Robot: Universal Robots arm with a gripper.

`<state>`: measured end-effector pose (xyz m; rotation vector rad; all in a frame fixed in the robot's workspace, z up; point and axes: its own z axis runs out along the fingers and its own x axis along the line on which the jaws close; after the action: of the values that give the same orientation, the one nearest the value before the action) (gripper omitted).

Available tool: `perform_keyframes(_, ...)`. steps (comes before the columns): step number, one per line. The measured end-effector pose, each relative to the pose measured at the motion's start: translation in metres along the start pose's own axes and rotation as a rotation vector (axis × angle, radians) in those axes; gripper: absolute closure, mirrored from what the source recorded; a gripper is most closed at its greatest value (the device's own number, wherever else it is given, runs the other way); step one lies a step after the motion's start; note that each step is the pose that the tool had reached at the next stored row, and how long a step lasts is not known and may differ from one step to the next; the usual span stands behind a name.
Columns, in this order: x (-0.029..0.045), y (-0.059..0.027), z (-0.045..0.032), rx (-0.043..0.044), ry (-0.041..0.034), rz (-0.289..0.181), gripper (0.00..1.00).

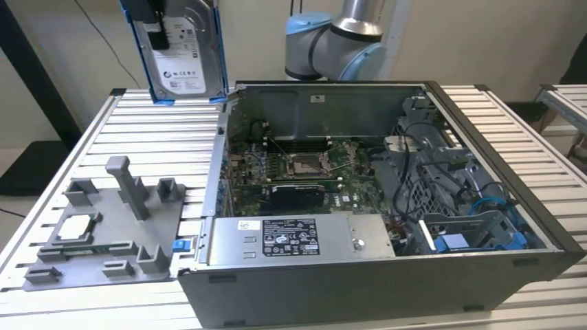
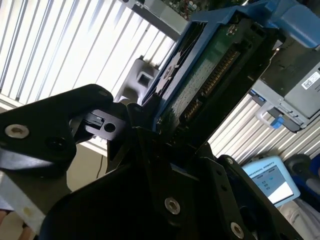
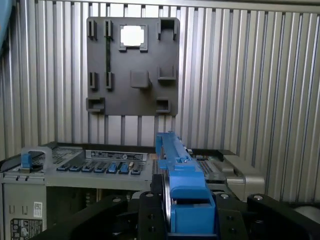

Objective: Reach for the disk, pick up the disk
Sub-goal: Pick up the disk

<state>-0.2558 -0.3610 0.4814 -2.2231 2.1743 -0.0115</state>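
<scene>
Aloft, flat rectangular silver disk (image 1: pixel 181 65), blue-framed

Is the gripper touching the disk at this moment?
Touching. In the second wrist view the gripper clamps the disk from both sides, with no gap showing.

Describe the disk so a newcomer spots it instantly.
Start at the open computer case on the slatted table. Above the table, to the exterior view's left of the case, the disk hangs upright in the black gripper. It is the silver, white-labelled slab in a blue frame, unlike the grey fixture plate lying flat.
</scene>
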Motion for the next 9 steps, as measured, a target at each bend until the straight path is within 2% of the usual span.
perform_keyframes(5,0.0004,-0.0199,0.0005,-0.0001,0.0001,0.0,1.0)
perform_keyframes(9,0.0007,-0.0317,0.0008,-0.0001,0.0001,0.0,1.0)
